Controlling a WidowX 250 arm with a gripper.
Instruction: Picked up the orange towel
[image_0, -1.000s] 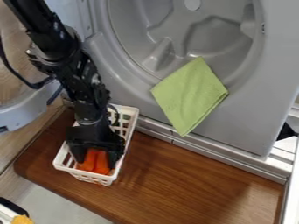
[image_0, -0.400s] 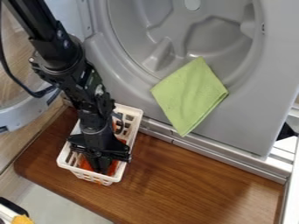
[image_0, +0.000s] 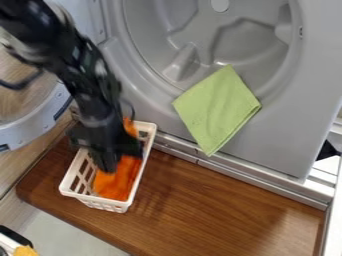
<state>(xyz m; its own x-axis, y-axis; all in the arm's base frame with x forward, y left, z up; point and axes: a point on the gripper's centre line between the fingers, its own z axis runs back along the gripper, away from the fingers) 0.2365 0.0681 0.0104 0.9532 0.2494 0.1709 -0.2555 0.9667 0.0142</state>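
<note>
Standing near the left edge of the table (image_0: 220, 200), the white basket (image_0: 103, 203) holds the orange towel (image_0: 117, 184), its walls likely meant to contain the loose folds. The hand (image_0: 109, 167) hangs down inside the basket, right at the towel, a placement that suits pinching and lifting it; the hand is closed, gripping the towel. Beyond, a green cloth (image_0: 217, 110) drapes over the grey appliance (image_0: 284, 137), apart from the basket and probably incidental to this pickup.
</note>
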